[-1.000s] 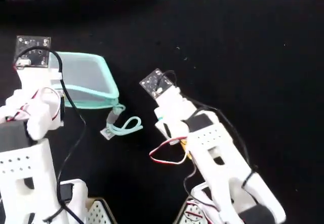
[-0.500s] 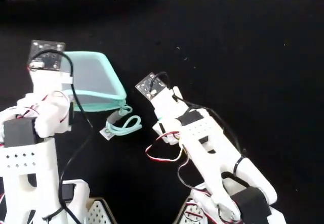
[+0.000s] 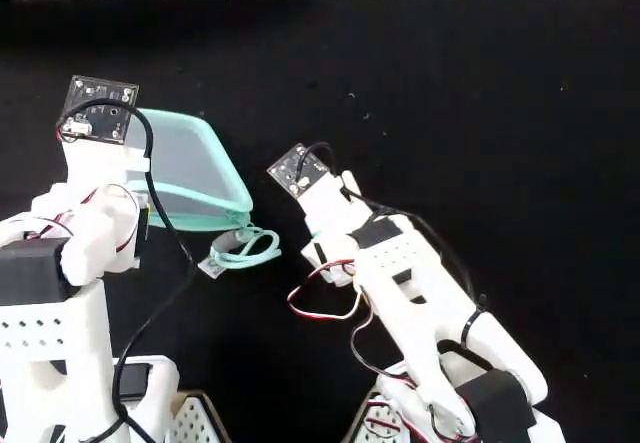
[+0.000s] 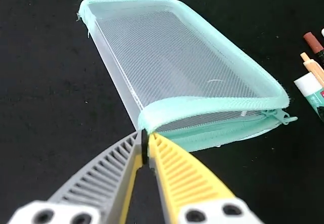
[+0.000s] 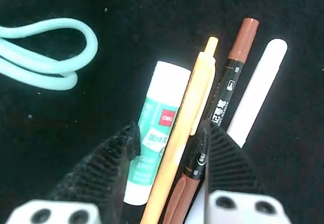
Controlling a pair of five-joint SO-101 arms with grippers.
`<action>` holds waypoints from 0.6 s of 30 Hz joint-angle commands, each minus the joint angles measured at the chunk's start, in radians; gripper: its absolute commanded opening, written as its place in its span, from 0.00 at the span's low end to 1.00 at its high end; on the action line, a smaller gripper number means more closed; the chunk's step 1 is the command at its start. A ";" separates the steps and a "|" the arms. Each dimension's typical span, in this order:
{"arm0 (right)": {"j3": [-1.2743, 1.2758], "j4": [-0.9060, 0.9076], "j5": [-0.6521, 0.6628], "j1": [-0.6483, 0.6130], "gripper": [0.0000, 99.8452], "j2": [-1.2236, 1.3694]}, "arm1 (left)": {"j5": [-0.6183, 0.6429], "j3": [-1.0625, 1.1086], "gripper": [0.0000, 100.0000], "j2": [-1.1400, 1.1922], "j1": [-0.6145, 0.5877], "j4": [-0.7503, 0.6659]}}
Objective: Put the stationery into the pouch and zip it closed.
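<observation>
In the left wrist view, my left gripper (image 4: 145, 142) is shut on the mint-trimmed corner of the clear mesh pouch (image 4: 177, 67), whose zip pull (image 4: 283, 117) sits at the far end. From above, the pouch (image 3: 190, 168) lies beside the left arm. My right gripper (image 5: 169, 130) is open just above the table, its fingers straddling a glue stick (image 5: 159, 128), an orange pen (image 5: 195, 102) and a brown marker (image 5: 235, 67). A white pen (image 5: 258, 92) lies just outside one finger. These items also appear past the pouch's zip end as stationery (image 4: 314, 77).
The pouch's mint wrist strap (image 3: 245, 248) loops on the black cloth between the two arms, also seen as the strap (image 5: 50, 52) close to the glue stick. The black table (image 3: 480, 113) stretches bare toward the far right.
The left arm shifted right and a little back with the pouch corner in its grip, dragging the pouch and strap slightly. The right arm dropped toward the stationery, then held still.
</observation>
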 commanded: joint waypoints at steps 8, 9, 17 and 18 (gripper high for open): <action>-0.039 -0.014 -0.009 -0.006 0.19 -0.001 | -0.005 -0.107 0.03 0.003 0.012 0.038; -0.039 -0.014 -0.009 -0.006 0.19 -0.001 | -0.005 -0.130 0.03 0.003 0.012 0.055; -0.039 -0.012 -0.009 -0.006 0.19 -0.001 | 0.060 -0.191 0.03 0.014 0.012 0.055; -0.039 -0.012 -0.009 -0.006 0.19 -0.001 | 0.072 -0.191 0.03 0.014 0.012 0.043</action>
